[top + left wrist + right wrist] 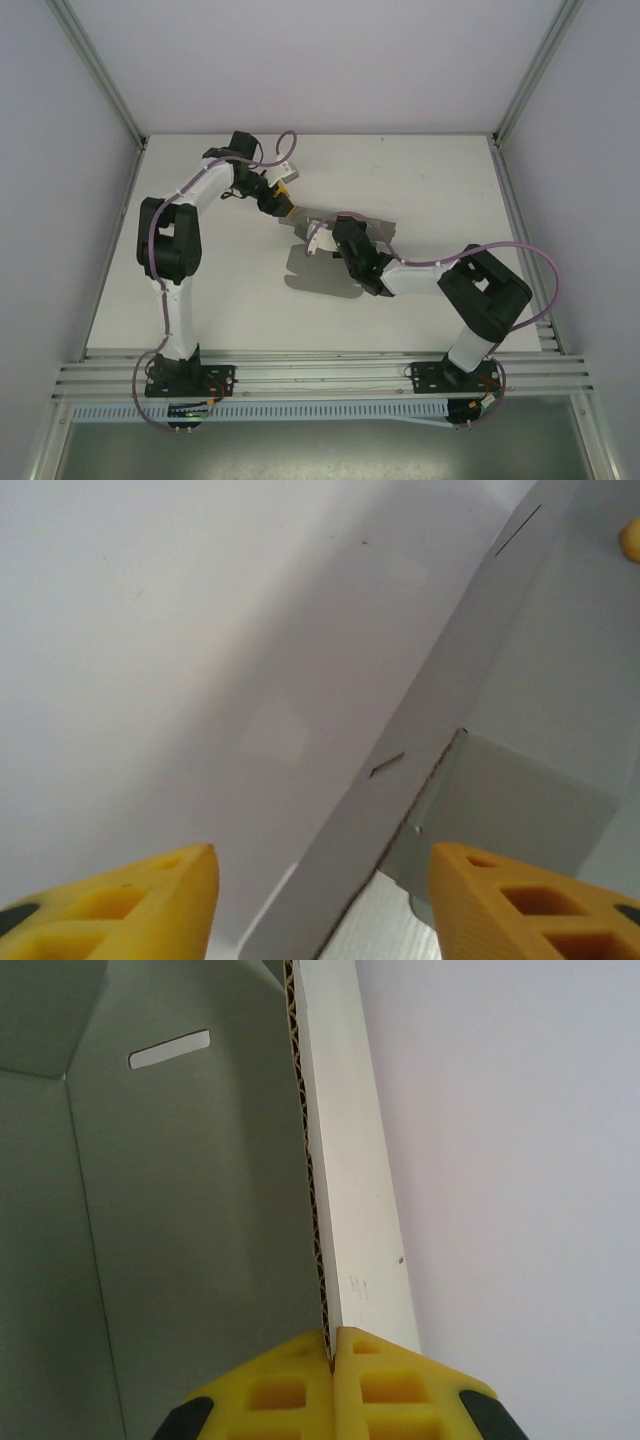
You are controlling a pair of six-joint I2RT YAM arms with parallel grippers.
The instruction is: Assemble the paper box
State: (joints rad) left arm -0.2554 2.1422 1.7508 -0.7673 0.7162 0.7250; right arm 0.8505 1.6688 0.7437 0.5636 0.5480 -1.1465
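The paper box [320, 272] is a grey die-cut cardboard sheet lying mid-table, partly folded, with one wall raised. My right gripper [336, 234] is over its upper middle. In the right wrist view it [330, 1338] is shut on the corrugated edge of an upright wall [355, 1160], beside a grey panel [190, 1210] that has a slot cut in it. My left gripper [283, 207] is at the sheet's far left corner. In the left wrist view it [322, 852] is open, its yellow fingers [150, 905] astride a raised flap [430, 710] with a gap on both sides.
The white table [420, 180] is ringed by aluminium rails, one along the near edge [320, 372] and one on the right [520, 220]. White walls close off the back and sides. Cables loop off both arms above the sheet.
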